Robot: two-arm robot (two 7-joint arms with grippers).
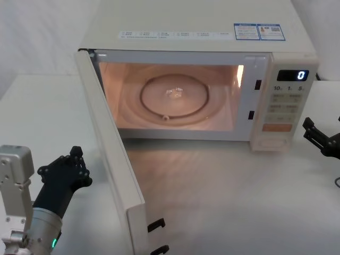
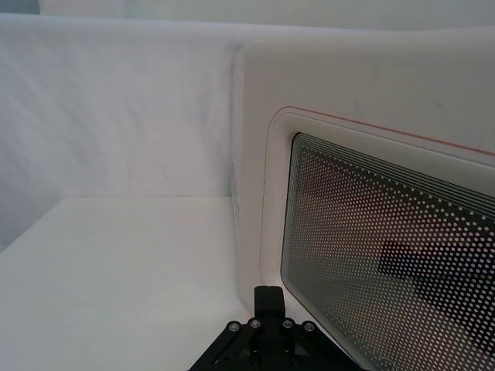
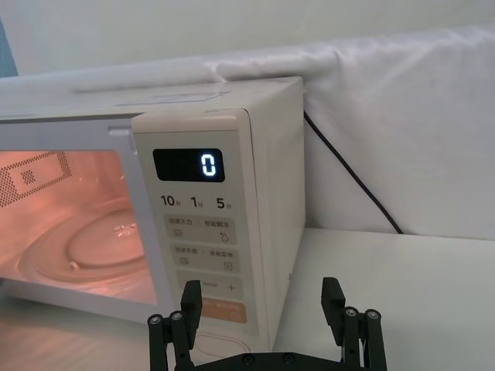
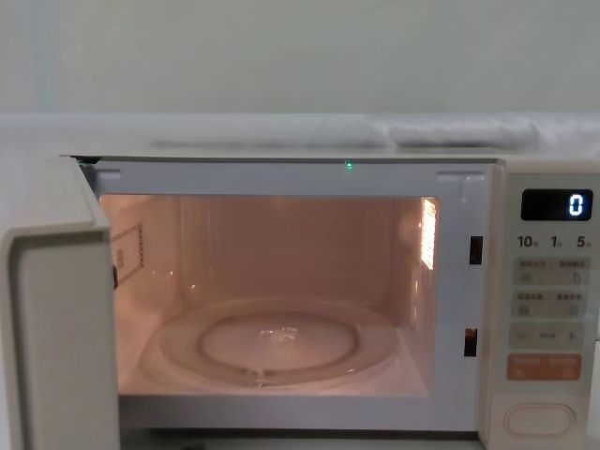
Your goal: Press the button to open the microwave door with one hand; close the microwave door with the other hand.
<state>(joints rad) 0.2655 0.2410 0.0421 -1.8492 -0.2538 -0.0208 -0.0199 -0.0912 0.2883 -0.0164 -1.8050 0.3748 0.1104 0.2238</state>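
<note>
White table, microwave door open; chest view: button.

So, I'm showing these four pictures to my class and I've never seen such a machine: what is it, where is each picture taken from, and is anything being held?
It is a robot with two arms, each ending in a claw. One picture looks down from its head, one looks forward from its chest, and one comes from each wrist. On the white table stands a cream microwave, lit inside, with its door swung wide open. The left claw sits just outside that door, by its dotted window. The right claw, open and empty, waits in front of the control panel with the oval button. Nothing is held.
</note>
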